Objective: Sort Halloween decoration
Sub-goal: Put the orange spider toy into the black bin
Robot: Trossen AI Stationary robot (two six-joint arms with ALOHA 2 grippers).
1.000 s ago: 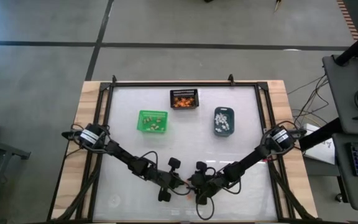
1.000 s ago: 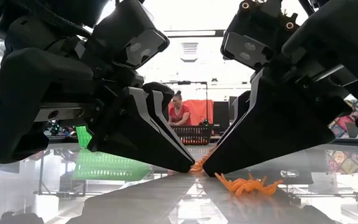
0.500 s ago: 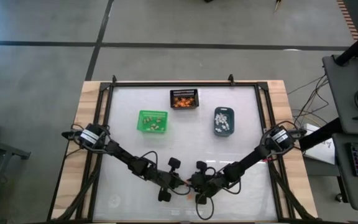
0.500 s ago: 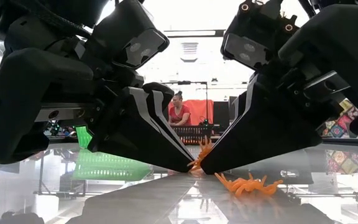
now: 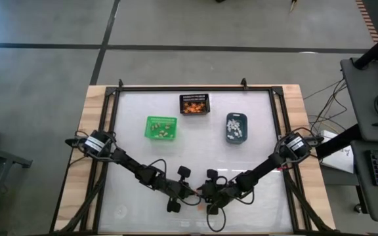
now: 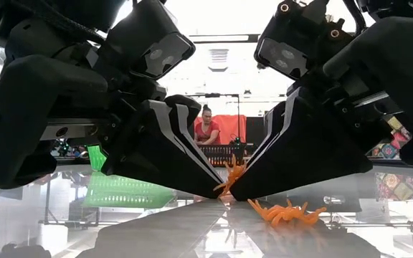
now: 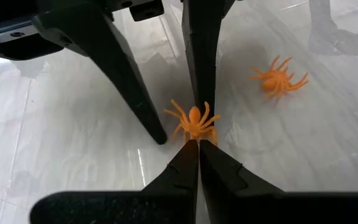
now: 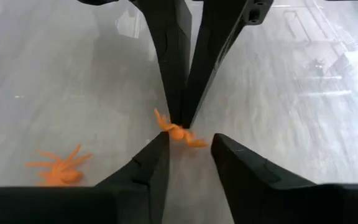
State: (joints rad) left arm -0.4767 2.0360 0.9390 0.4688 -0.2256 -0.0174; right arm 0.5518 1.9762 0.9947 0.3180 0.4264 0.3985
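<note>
High view: left gripper [image 5: 190,193] and right gripper [image 5: 207,195] meet tip to tip near the table [image 5: 136,157] front edge; green bin [image 5: 161,127], black mesh bin [image 5: 195,103] and blue-grey bin [image 5: 236,126] stand well apart.
Low view: orange spider [image 6: 231,174] sits pinched at the two grippers' touching tips; second spider [image 6: 287,212] lies just beside.
Left wrist view: left jaws pressed shut, spider at their tips.
Right wrist view: right jaws partly apart, spider between them, not clamped.
Risk: handover may fail; the spider could slip or flick away if the left gripper releases before the right jaws close.
</note>
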